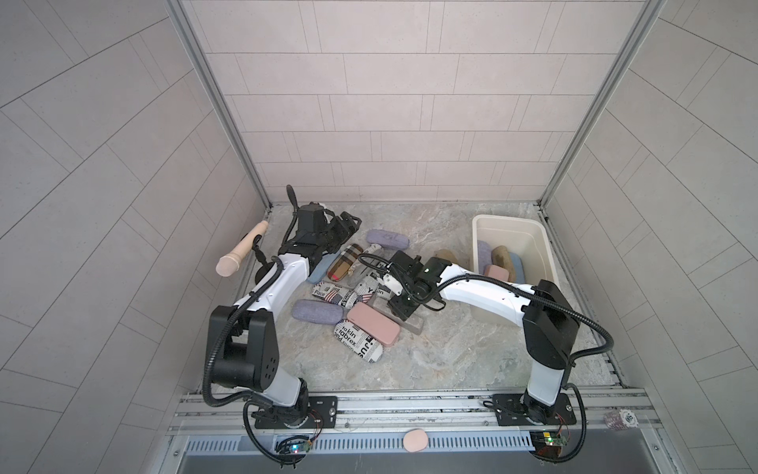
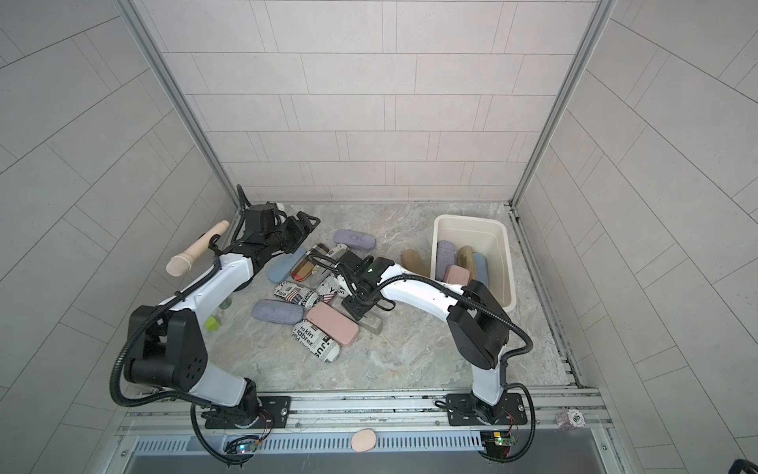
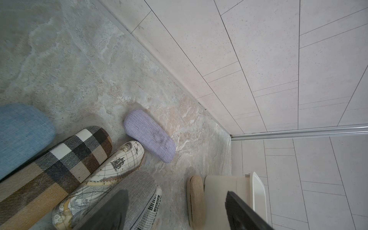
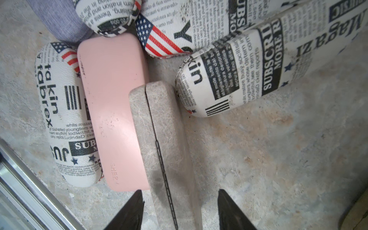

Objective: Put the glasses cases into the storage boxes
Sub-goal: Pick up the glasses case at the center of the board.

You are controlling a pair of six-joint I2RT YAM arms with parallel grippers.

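Observation:
Several glasses cases lie heaped mid-floor: newspaper-print ones (image 4: pixel 249 65), a pink one (image 1: pixel 373 328), lavender ones (image 1: pixel 387 239), a plaid one (image 3: pixel 59 165) and a grey stone-patterned one (image 4: pixel 165 129). My right gripper (image 4: pixel 179 191) points down over the grey case, open, one finger on each side with a gap on both sides; it shows in a top view (image 1: pixel 402 314). The cream storage box (image 1: pixel 508 223) stands at the back right with several cases inside. My left gripper (image 3: pixel 175 191) hovers open and empty at the back left (image 1: pixel 355 223).
A tan case (image 1: pixel 445 256) leans against the box's left wall. A beige handle (image 1: pixel 242 254) sticks out by the left wall. A green cube (image 2: pixel 212 323) sits under the left arm. A pink pad (image 1: pixel 415 440) lies on the front rail.

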